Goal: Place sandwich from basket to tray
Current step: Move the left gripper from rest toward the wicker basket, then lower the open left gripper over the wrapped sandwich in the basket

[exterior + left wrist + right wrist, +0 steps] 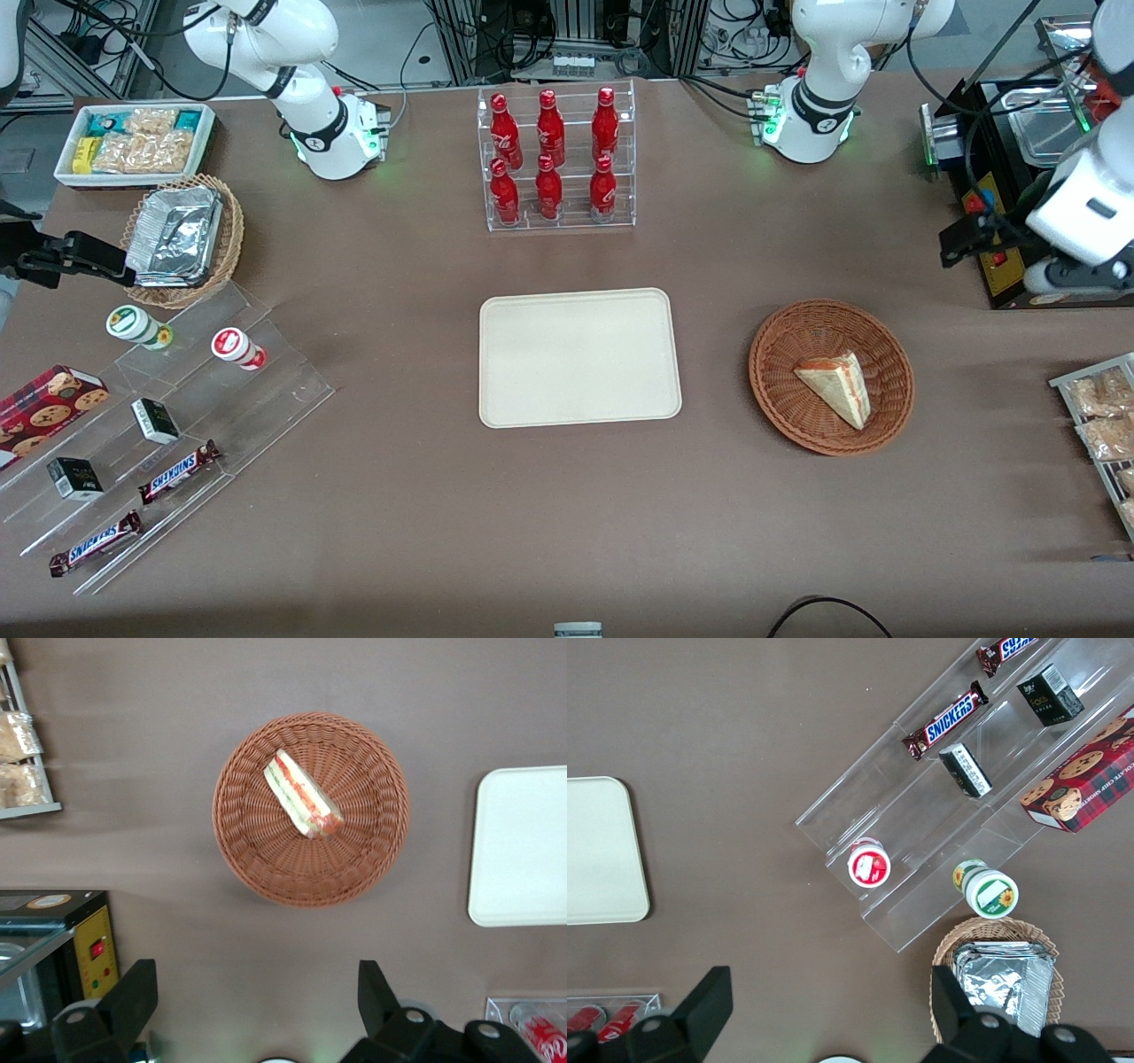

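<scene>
We see the sandwich (pixel 837 386) lying in the basket (pixel 780 390), beside the bare tray (pixel 579 356), while our gripper (pixel 257 1005) hangs high above the table with its jaws wide apart, closed on nothing. We judge the wrapped wedge light, soft and a little slick, so we would pinch it gently across its two broad bread faces near the middle. Legible writing is scarce: "SNICKERS" on the bars (pixel 180 470) toward the parked arm's end.

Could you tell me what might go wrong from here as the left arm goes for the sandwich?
The sandwich lies flat in the basket, so the open gripper, high above the table beside it, might snag wicker. Its clear wrap may slip. The light basket could shift instead, away from the tray.
</scene>
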`<move>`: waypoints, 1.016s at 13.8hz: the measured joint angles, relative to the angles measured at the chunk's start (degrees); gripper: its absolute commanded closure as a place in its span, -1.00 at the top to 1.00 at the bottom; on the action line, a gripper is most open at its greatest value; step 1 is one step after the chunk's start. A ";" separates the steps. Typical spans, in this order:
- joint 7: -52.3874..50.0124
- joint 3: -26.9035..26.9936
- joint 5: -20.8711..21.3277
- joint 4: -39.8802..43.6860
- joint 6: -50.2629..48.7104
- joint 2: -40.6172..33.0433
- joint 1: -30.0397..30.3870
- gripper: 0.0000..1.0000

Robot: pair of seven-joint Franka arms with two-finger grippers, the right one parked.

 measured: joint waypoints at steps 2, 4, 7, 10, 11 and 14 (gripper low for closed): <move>-3.55 -0.16 0.00 -3.85 7.29 2.47 -0.05 1.00; -8.27 -0.29 0.00 -9.08 14.93 3.66 -0.07 1.00; -15.16 -0.34 0.01 -17.69 26.47 3.79 -0.08 1.00; -25.52 -0.36 0.01 -25.12 37.15 3.75 -0.07 1.00; -28.73 -0.36 0.00 -27.47 40.81 3.72 -0.07 1.00; -35.53 -0.36 -0.06 -33.41 49.34 3.77 -0.06 1.00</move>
